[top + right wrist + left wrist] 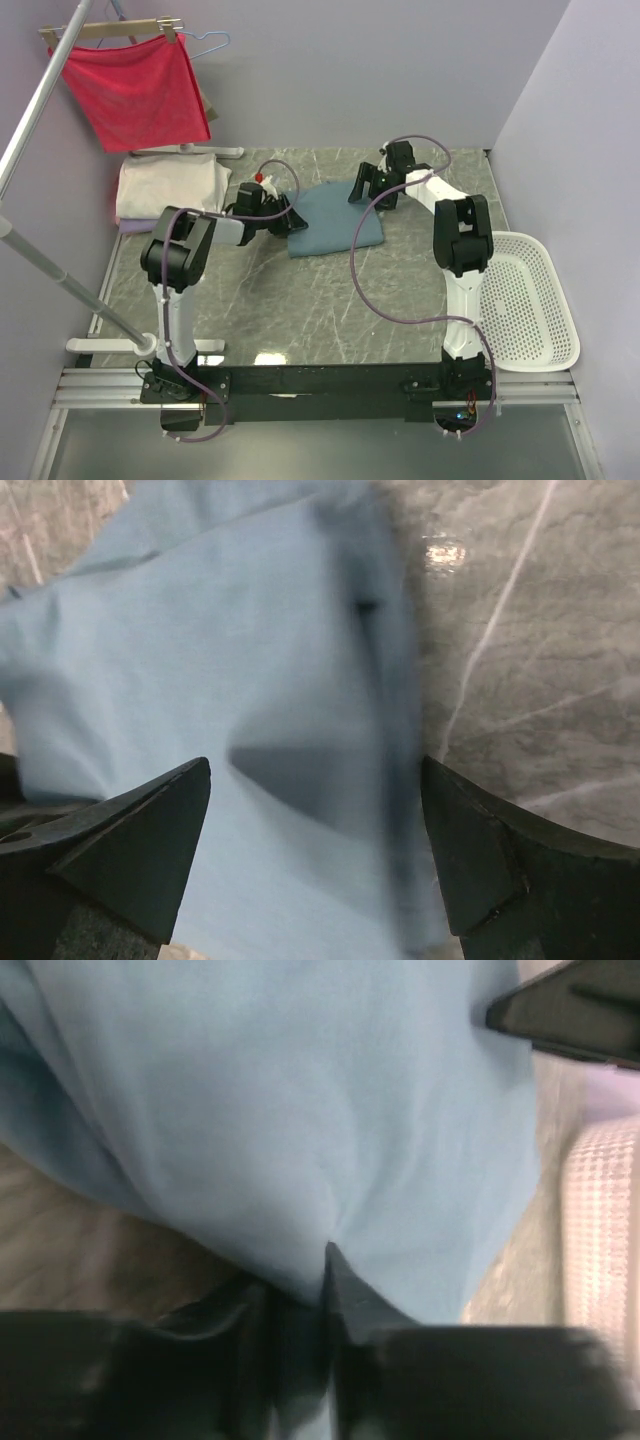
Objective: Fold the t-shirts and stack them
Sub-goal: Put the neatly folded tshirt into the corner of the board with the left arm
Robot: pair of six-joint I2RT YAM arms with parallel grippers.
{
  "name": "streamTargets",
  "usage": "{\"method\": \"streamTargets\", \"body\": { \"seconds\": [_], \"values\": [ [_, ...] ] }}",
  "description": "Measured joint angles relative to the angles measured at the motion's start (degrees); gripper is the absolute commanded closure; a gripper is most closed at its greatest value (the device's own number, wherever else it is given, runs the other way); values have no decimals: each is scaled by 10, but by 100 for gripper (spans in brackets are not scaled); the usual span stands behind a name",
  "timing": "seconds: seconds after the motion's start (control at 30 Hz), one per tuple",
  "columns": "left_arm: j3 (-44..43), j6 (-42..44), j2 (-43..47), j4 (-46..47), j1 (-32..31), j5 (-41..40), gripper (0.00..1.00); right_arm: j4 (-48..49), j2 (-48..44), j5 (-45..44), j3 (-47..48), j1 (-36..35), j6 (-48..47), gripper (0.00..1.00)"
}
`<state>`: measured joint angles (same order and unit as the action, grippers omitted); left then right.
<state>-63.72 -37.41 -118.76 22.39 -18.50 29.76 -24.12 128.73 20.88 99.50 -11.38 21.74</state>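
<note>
A dusty teal-blue t-shirt (335, 215) lies folded on the marble table, between my two grippers. My left gripper (290, 222) is at its left edge. In the left wrist view the blue cloth (300, 1110) puckers into the narrow gap between the jaws of my left gripper (325, 1260), which are shut on it. My right gripper (375, 190) hovers over the shirt's far right edge. In the right wrist view it (315, 780) stands open above the shirt (250, 680), with nothing between its fingers. A cream-white folded t-shirt (170, 185) rests on a pale lavender one (135, 226) at the back left.
A red cloth (135, 90) hangs on a wooden hanger at the back left, on a rack with a slanted pole (40, 100). The rack's base (110, 345) lies along the left side. A white perforated basket (525, 300) sits at the right edge.
</note>
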Motion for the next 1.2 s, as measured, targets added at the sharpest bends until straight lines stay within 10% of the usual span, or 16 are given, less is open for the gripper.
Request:
{"method": "streamTargets", "body": {
  "seconds": [0.23, 0.57, 1.1, 1.2],
  "values": [
    [-36, -31, -41, 18, -13, 45, 99, 10, 4, 21, 0, 0, -2, 8],
    [-259, 142, 6, -327, 7, -87, 99, 99, -64, 44, -127, -2, 29, 8],
    [-433, 316, 69, -527, 238, -282, 99, 97, -67, 54, -132, -47, 31, 7],
    [-422, 323, 67, -534, 276, -326, 65, 93, -65, 56, -128, -50, 30, 8]
  ]
}}
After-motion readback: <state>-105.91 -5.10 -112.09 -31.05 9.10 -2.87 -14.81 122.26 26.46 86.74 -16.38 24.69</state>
